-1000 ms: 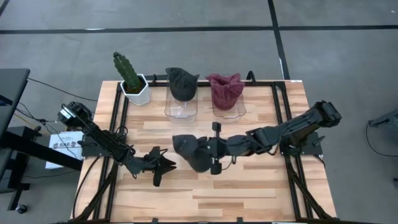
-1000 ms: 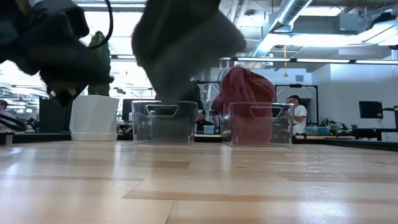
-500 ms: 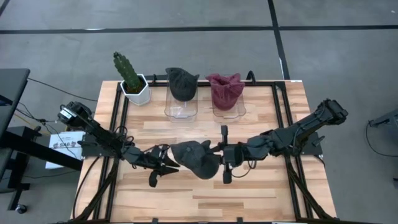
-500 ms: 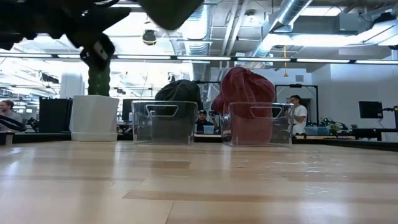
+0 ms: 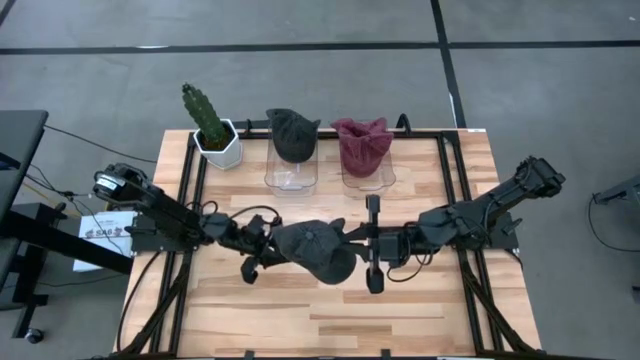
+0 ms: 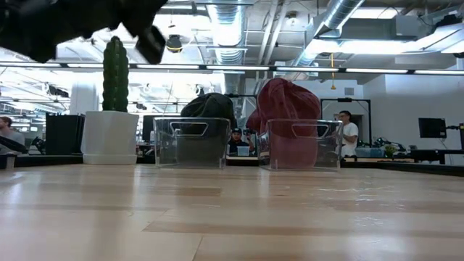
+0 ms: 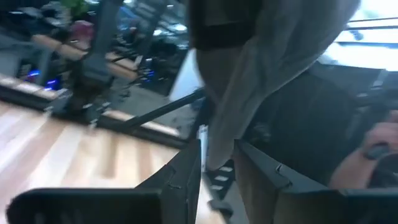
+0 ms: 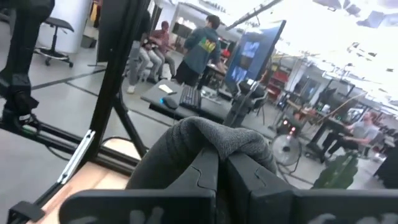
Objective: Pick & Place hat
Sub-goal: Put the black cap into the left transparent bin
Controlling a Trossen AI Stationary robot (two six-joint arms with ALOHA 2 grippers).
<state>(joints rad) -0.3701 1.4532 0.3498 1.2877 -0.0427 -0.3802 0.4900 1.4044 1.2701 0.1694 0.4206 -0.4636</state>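
Observation:
A dark grey hat (image 5: 316, 252) hangs in the air over the table's middle, between my two grippers. My left gripper (image 5: 268, 250) is at its left side and part open; my right gripper (image 5: 352, 245) is at its right side and shut on it. In the left wrist view the hat (image 7: 249, 74) drops down between the fingers (image 7: 186, 171). In the right wrist view it (image 8: 199, 140) bulges over the shut fingers (image 8: 249, 180). The low view shows only a dark arm part (image 6: 72, 22) at its top; the hat is above that frame. My left gripper has the hat's left edge (image 7: 221, 134) between its two part-open fingers, coming level from the table's left. One layer or several, I cannot tell. The hat is lifted clear of the table. My right gripper pinches a bunched fold at the hat's right side (image 8: 214, 146) between its two fingers, coming level from the table's right. The fold humps up over the fingertips. The hat is clear of the table.
At the far edge stand two clear bins: one (image 5: 291, 172) with another dark grey hat (image 5: 293, 135), one (image 5: 366, 175) with a maroon hat (image 5: 362, 145). A cactus in a white pot (image 5: 213, 128) stands left of them. People show in the room behind (image 6: 349, 134).
My left gripper has moved right toward the hat and brought its part-open fingers around its left edge. My right gripper has drawn the hat toward the table's right. Both have risen; the hat has gone up out of the low view and now spreads between them.

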